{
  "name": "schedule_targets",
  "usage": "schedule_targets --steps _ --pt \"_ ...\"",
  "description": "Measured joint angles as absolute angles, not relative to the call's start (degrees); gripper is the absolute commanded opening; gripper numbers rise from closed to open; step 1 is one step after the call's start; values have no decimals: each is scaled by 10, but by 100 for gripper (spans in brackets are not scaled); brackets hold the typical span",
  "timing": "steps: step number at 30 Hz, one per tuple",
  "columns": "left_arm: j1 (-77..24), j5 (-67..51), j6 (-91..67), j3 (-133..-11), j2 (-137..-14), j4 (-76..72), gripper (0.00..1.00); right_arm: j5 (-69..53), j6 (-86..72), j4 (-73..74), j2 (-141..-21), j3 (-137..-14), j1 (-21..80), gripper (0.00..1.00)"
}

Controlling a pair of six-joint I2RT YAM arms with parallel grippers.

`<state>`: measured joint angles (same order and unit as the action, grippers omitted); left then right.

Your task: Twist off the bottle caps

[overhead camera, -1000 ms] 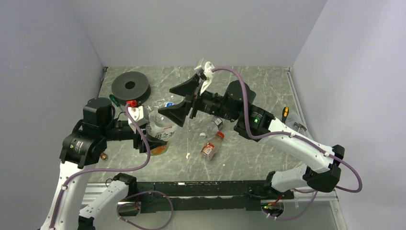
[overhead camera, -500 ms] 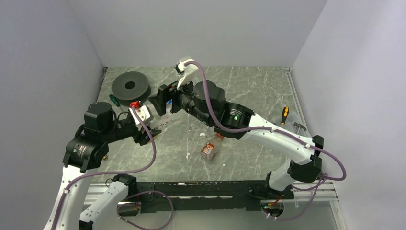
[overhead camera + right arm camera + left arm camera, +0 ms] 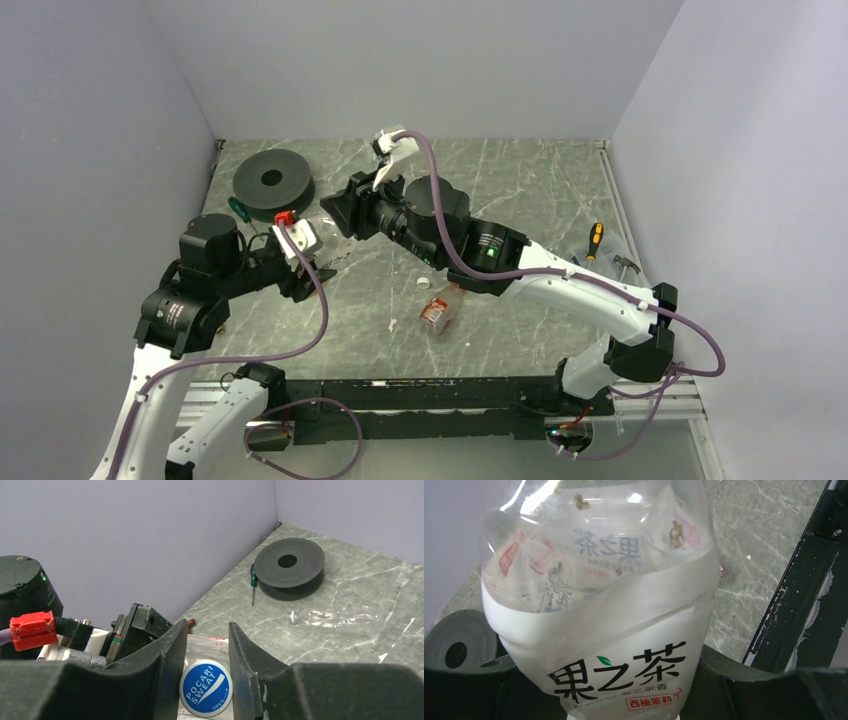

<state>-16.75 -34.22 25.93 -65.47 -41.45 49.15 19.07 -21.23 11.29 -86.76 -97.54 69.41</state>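
The large bottle (image 3: 599,605), with a white label and black Chinese characters, fills the left wrist view. My left gripper (image 3: 619,695) is shut on its lower body, one black finger on each side. The blue bottle cap (image 3: 206,688), printed POCARI SWEAT, sits on that bottle's top. My right gripper (image 3: 206,632) is shut on the cap, both fingers touching its rim. From above, the right gripper (image 3: 335,212) meets the left gripper (image 3: 308,262) at left centre, and the bottle is mostly hidden. A small red-brown-labelled bottle (image 3: 437,310) lies mid-table, a white cap (image 3: 424,283) beside it.
A large black disc with a hole (image 3: 272,178) sits at the back left, with a green-handled screwdriver (image 3: 238,208) beside it. A small clear bottle (image 3: 340,617) lies on its side near the disc. An orange-and-black screwdriver (image 3: 594,238) lies at the right edge.
My right arm swung left and down onto the bottle's top, and its wide-open jaws closed on the blue cap. The left arm shifted a little with the bottle.
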Motion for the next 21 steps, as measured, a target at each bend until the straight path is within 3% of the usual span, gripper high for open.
schedule_targets --steps 7,14,21 --pt "-169 -353 247 -655 -416 489 49 187 -209 86 -857 -955 694 1" --pt "-168 -456 202 -670 -426 500 52 112 -163 -6 -805 -882 692 0" --pt "-172 -654 147 -707 -449 522 53 -100 -137 -135 -736 -800 672 0"
